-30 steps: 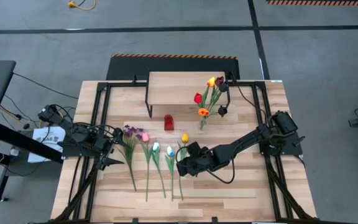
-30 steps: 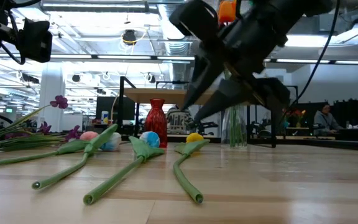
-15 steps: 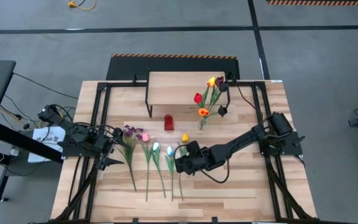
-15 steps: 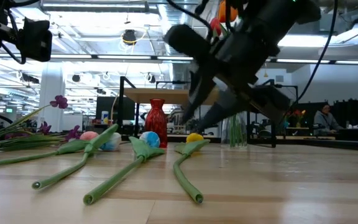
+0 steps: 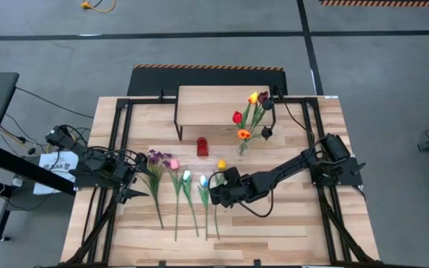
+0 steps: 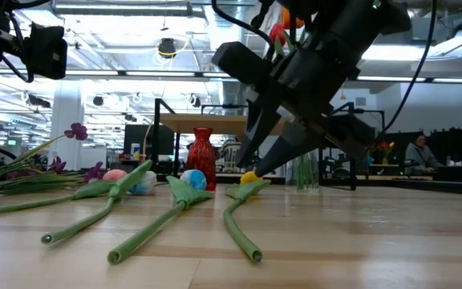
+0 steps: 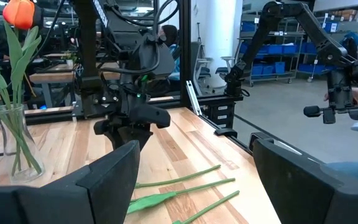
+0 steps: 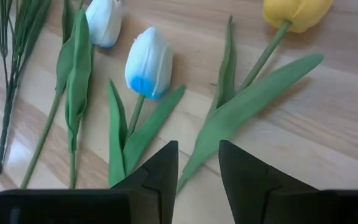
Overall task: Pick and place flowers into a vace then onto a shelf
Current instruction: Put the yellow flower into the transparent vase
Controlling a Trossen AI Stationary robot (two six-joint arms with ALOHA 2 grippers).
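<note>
Since the earlier frames the right tool [image 5: 216,195] has shifted slightly toward the row of loose flowers and dropped lower over the bench [image 5: 296,223]; the left arm has not moved. Right tool: fingers [image 8: 157,167] spread a narrow gap apart, holding nothing, tips poised just above the stem and leaf of the yellow tulip [image 8: 296,12]. In the right wrist view the stem runs down into the gap between the two fingers; contact cannot be confirmed. Just beside it lies the white-and-blue tulip [image 8: 148,63], then a white tulip [image 8: 104,20], all flat on the bench with stems pointing toward the near edge. Further along the row: pink tulip [image 5: 174,164] and purple sprigs [image 5: 155,157]. Glass vase [image 5: 242,147] stands upright behind the row, holding red, orange, yellow and maroon flowers [image 5: 250,113]. Small red vase [image 5: 202,147] stands near it. Shelf [image 5: 214,102] sits at the far side of the bench, its top bare. Left tool [image 5: 132,195] waits at the bench's left side, fingers spread wide, holding nothing.
</note>
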